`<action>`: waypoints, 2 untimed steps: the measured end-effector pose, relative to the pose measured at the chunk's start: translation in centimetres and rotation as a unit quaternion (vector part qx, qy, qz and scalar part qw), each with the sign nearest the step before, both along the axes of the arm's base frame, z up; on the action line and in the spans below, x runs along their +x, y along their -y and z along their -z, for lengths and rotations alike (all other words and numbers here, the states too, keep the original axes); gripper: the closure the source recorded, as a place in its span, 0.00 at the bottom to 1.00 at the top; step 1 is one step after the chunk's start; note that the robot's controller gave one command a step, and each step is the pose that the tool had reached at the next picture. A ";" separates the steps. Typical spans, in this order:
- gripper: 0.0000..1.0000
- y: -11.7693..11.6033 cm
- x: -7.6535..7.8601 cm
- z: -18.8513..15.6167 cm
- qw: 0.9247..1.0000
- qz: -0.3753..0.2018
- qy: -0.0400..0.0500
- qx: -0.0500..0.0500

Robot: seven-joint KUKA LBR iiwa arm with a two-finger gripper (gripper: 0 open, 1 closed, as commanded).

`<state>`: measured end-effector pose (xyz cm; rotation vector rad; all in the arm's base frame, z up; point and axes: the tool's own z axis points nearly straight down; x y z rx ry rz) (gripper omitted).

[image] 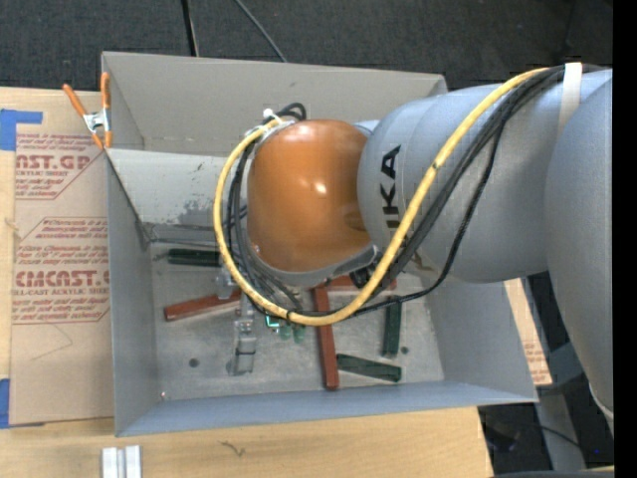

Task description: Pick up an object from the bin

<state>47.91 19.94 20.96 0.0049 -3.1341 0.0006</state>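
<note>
Tool (242, 352): low over bin (129, 297) floor, left of centre, just beside brown stick (194, 308); width cannot be told. Nothing seen held. Green sticks (368, 369) right. Pick outstanding.

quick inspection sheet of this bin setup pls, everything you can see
surface: grey metal bin, floor scuffed and speckled
job's things: long red-brown stick lying just left of the gripper; second red-brown stick to its right, pointing at the front wall
clutter: dark green stick by the left wall; dark green stick at the right; dark green stick near the front wall
grippers: gripper low over the bin floor, below the orange cover
cables: yellow cable looped round the orange cover, with dark cables beside it
surroundings: dark floor beyond the bin
</note>
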 end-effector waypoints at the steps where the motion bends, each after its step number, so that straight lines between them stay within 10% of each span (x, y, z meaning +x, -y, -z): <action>1: 0.00 0.2 8.9 14.5 0.999 -0.046 0.003 0.000; 2: 0.00 0.1 8.9 14.5 0.999 -0.046 0.004 0.001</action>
